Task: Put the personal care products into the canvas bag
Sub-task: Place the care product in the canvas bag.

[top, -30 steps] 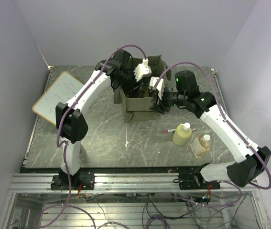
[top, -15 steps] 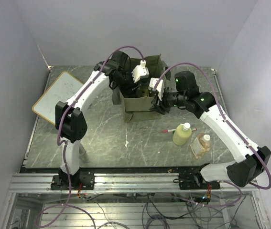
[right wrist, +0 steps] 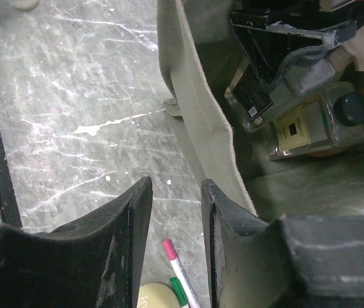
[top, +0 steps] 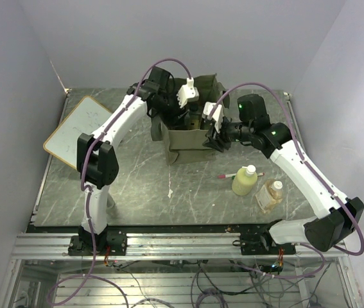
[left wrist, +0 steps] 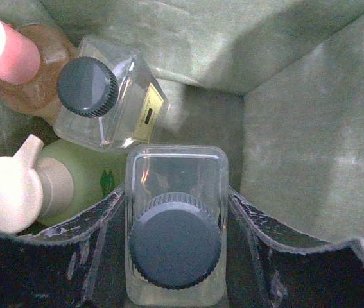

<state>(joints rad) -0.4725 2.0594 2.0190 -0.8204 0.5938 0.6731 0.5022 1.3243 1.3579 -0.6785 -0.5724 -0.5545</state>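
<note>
The olive canvas bag (top: 183, 140) stands open at the table's back middle. My left gripper (top: 185, 97) reaches down into it, shut on a clear square bottle with a black cap (left wrist: 175, 247). Under it in the bag lie a second clear black-capped bottle (left wrist: 108, 96), a yellow-green pump bottle (left wrist: 72, 186) and an orange bottle with a pink cap (left wrist: 37, 86). My right gripper (top: 215, 123) is open and empty just outside the bag's right wall (right wrist: 198, 122). A yellow-green bottle (top: 244, 181) and an amber square bottle (top: 269, 196) stand on the table at the right.
Two markers, one with a pink cap and one with a green cap (top: 227, 174), lie beside the yellow-green bottle; they also show below my right fingers in the right wrist view (right wrist: 180, 269). A wood-framed whiteboard (top: 79, 127) lies at the far left. The enclosure walls stand close behind the bag.
My left gripper has moved only slightly left in the bag with the clear bottle in it. The right gripper has shifted slightly beside the bag's right wall.
</note>
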